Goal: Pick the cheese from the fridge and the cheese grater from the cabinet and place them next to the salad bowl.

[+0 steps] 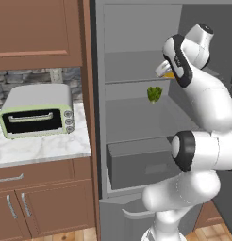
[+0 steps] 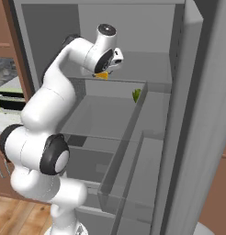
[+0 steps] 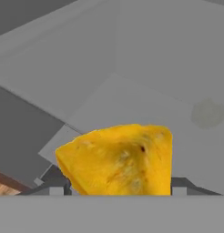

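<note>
The cheese (image 3: 118, 159) is a yellow-orange wedge sitting between my two dark fingertips (image 3: 57, 189), and my gripper (image 3: 118, 189) is shut on it. From the base views, the hand reaches into the open grey fridge (image 1: 132, 117) at the upper shelf. The cheese (image 1: 169, 74) peeks out as an orange bit under my gripper (image 1: 166, 71), just above that shelf's front edge. The right base view shows the same cheese (image 2: 102, 75) below my gripper (image 2: 105, 72). The cheese grater and the salad bowl are out of view.
A green leafy lump (image 1: 154, 94) lies on the middle fridge shelf. Below it is a grey drawer (image 1: 136, 164). The open fridge door (image 2: 197, 119) stands close on the right. Left of the fridge, a pale toaster oven (image 1: 37, 110) sits on a marble counter under a brown wall cabinet (image 1: 33, 33).
</note>
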Motion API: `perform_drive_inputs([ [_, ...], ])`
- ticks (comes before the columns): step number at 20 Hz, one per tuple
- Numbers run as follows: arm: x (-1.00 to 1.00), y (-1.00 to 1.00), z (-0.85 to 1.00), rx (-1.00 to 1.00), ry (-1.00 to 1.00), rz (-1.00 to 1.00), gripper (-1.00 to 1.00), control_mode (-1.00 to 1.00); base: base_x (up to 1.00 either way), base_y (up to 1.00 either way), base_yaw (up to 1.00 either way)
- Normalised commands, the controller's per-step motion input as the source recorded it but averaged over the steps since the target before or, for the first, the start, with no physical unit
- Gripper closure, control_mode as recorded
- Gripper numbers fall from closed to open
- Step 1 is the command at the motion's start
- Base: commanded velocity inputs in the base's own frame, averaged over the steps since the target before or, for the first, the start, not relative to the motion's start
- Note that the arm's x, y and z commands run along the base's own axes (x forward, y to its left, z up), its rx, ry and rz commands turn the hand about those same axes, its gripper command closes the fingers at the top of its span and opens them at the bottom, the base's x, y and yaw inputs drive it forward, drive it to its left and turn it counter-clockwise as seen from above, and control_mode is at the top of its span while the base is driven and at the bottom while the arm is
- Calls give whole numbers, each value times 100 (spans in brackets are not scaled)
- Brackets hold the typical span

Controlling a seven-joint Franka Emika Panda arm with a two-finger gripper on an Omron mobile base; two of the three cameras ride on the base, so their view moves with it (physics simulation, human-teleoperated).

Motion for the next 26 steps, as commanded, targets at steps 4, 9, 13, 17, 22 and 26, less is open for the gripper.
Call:
perform_drive_inputs([
  [4, -52, 20, 12, 0, -2, -6, 100, -100, 0, 0, 0],
  [9, -58, 13, 11, 0, 0, -8, 100, -100, 0, 0, 0],
  [13, -64, 11, 5, 0, 0, -11, 100, -100, 0, 0, 0],
  [17, -63, 14, 0, 0, 0, -9, 100, -100, 0, 0, 0],
  [22, -57, 12, 0, 0, 1, -9, 100, -100, 0, 0, 0],
  [26, -56, 9, -1, 0, 1, -10, 100, -100, 0, 0, 0],
])
